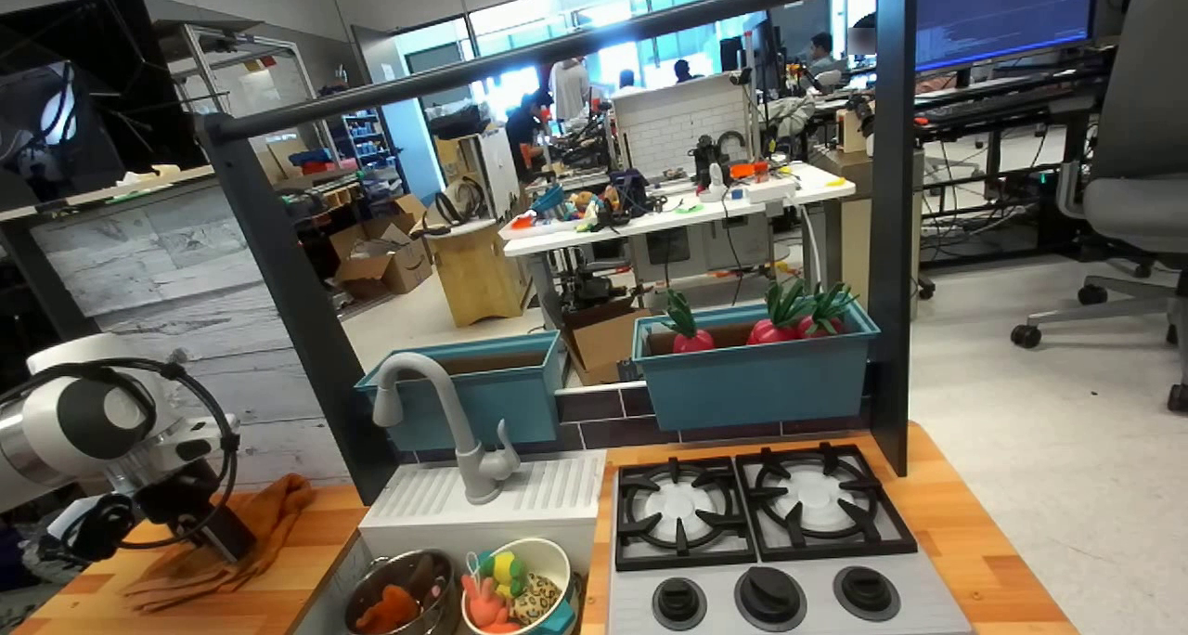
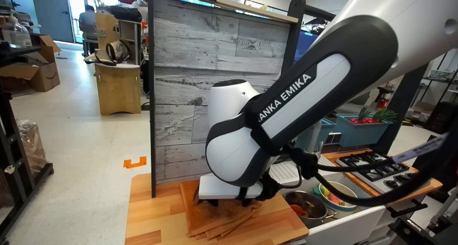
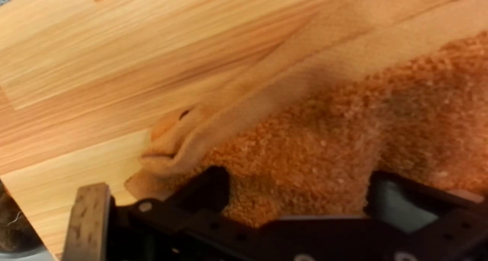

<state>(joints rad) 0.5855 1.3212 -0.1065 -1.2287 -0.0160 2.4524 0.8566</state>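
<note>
A wooden countertop point(image 2: 154, 223) spreads out below you, with a weathered-plank panel point(image 2: 186, 87) standing along its edge and a cluttered white worktable point(image 1: 821, 185) farther back in the room. In an exterior view your arm point(image 2: 304, 98) slants down from the upper right, bends sharply at the wrist and puts the claw point(image 3: 293, 200) low over the counter, near that panel; in an exterior view, too, its fingers point(image 1: 227, 535) point downward at a tilt. Your claw is spread wide. The orange cloth point(image 3: 324, 135) lies rumpled on the wood right beneath it, reaching past it on more than one side. In the wrist view its fuzzy face fills the gap between the dark finger linkages, and a folded edge runs diagonally toward the upper right. You can't tell whether the fingertips touch it. A metal pot point(image 2: 316, 221) sits in the sink point(image 2: 343, 230), apart from the claw.
</note>
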